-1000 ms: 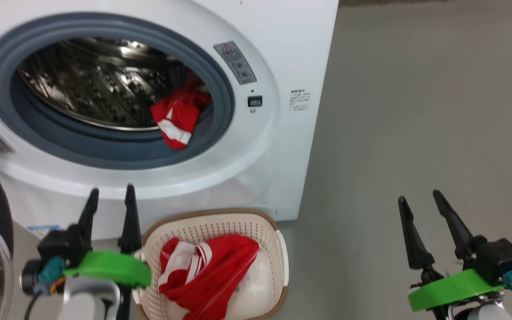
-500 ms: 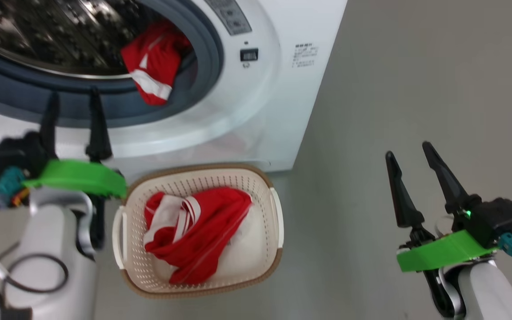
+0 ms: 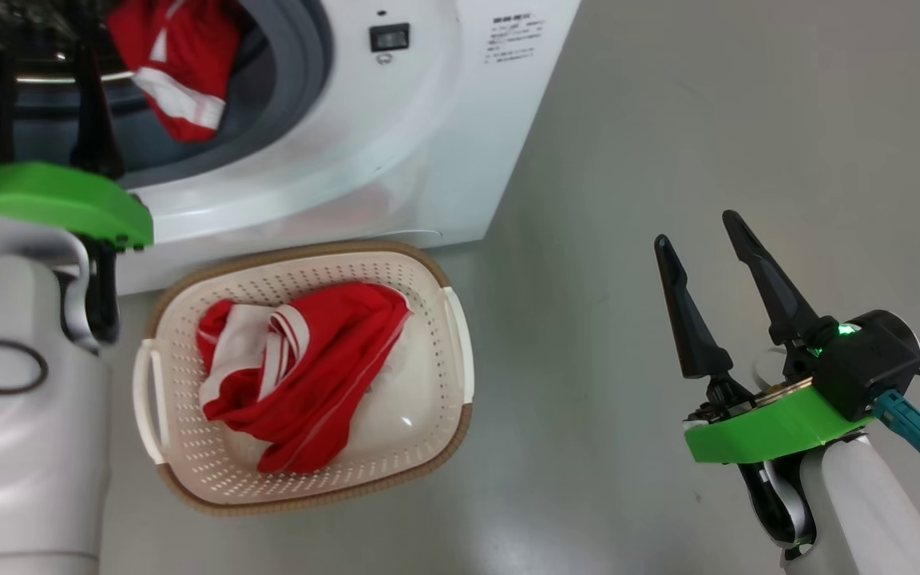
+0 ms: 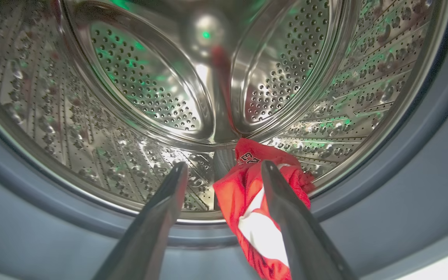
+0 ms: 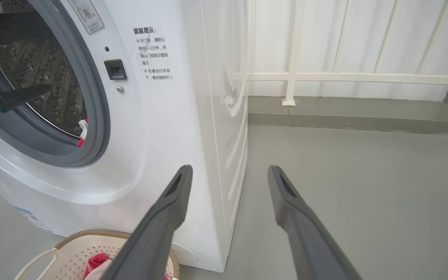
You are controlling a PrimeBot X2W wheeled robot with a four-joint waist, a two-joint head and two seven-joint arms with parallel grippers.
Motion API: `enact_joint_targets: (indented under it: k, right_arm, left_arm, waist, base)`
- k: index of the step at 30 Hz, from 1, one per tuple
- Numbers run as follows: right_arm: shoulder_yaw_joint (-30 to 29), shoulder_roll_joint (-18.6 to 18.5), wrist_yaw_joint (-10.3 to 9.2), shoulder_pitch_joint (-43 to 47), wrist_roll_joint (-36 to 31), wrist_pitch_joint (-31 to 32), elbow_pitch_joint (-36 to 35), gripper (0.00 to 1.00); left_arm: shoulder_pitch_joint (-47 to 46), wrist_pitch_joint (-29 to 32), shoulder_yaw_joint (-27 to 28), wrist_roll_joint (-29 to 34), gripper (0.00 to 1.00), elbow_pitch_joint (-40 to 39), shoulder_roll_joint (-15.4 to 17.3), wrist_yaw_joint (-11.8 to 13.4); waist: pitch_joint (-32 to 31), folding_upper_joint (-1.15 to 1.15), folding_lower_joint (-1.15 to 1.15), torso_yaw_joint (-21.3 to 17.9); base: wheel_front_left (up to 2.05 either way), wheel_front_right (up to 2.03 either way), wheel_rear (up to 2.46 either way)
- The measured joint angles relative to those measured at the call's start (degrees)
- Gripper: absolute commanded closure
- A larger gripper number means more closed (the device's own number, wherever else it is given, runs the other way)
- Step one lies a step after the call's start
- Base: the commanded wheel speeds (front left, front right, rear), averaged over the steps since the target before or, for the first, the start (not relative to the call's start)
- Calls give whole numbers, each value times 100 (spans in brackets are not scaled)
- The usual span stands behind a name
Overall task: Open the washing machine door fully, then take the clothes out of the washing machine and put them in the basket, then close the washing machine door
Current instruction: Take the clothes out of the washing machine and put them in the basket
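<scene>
Since a second ago our head camera has swung, sliding the white boxy front-loading washing machine (image 3: 396,120) up and left in the head view. Against the machine itself, our left gripper (image 3: 45,80) has reached in to the mouth of the perforated steel drum (image 4: 130,77).

Its jaws stand wide and hold nothing. We judge they are kept spread so they can close round the cloth on the next reach.

The bright red, white-striped garment (image 4: 243,186) left in the machine hangs over the near lip of the drum onto the grey rubber gasket (image 4: 422,175), at the right of the opening. In the left wrist view much of it falls in the gap between the fingers, while part of it lies behind the right-hand one. We cannot tell whether that finger touches it.

Another red and white garment (image 3: 292,367) already lies in the cream perforated plastic basket (image 3: 308,251), which is on the grey floor (image 3: 707,120) just near the machine's front, handy for the drop.

Our right gripper (image 3: 695,231) hangs well to the right over bare floor, jaws wide and empty, out of the way.
</scene>
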Motion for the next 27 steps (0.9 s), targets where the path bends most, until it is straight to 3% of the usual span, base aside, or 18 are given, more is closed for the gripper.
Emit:
enact_joint_targets:
  k: [8, 27]
  right_arm:
    - [7, 8, 0, -27, 7, 0, -4, 0]
    - [344, 19, 0, -107, 219, 0, 76, 0]
  left_arm:
    - [-846, 104, 29, -223, 0, 892, 19, -270]
    - [-1790, 2056, -87, -645, 0, 2325, 275, -494]
  waist:
    - [254, 0, 0, -192]
    - [361, 0, 0, -588]
  base:
    - [0, 0, 0]
    - [0, 0, 0]
